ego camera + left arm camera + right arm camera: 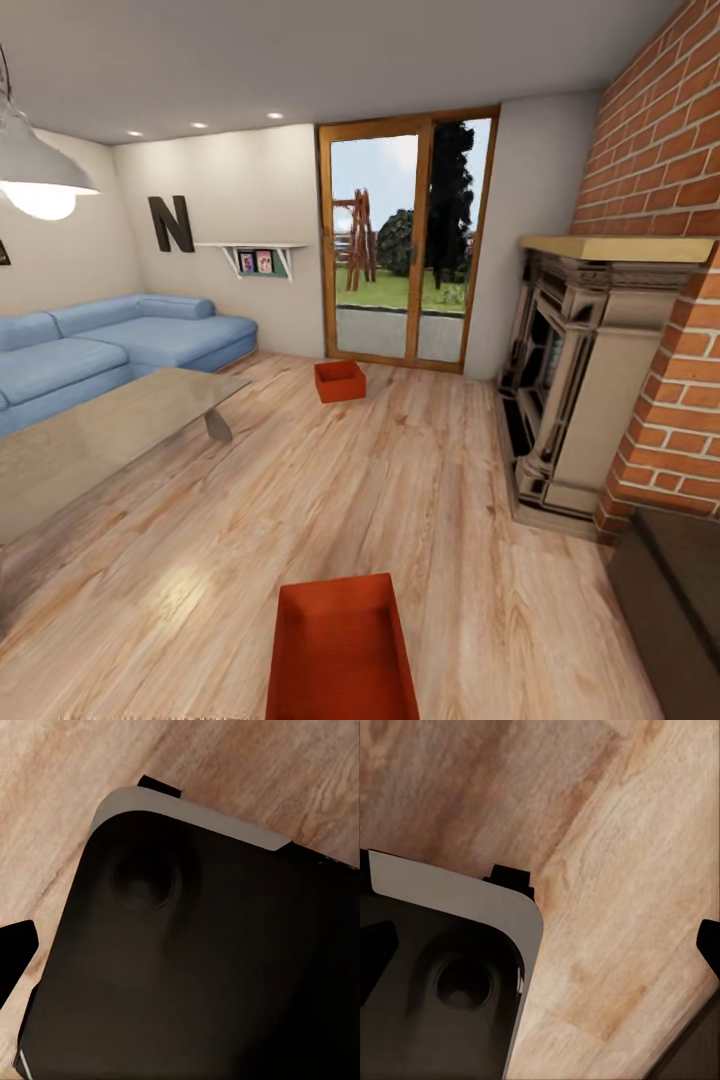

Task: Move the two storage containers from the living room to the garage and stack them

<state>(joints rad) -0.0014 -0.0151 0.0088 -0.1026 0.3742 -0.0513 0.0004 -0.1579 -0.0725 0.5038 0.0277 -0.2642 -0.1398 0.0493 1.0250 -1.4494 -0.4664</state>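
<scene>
Two red-orange storage containers stand on the living room's light wood plank floor (400, 500). The near container (340, 650) lies at the bottom centre of the head view, its open top facing up. The far container (340, 381) sits in front of the wood-framed glass doors (405, 240). Both wrist views look down past my dark, grey-rimmed base (187, 960) (442, 967) onto the planks. My right gripper (540, 952) is open, its dark fingertips (709, 945) at opposite frame edges. My left gripper (180, 945) also looks open, with one fingertip (15, 952) showing. Neither holds anything.
A blue sofa (100, 350) and a glass-topped coffee table (100, 430) fill the left side. A fireplace (570, 390) set in a brick wall (670, 150) stands on the right, with a dark piece of furniture (670, 590) at the lower right. Open floor runs between the two containers.
</scene>
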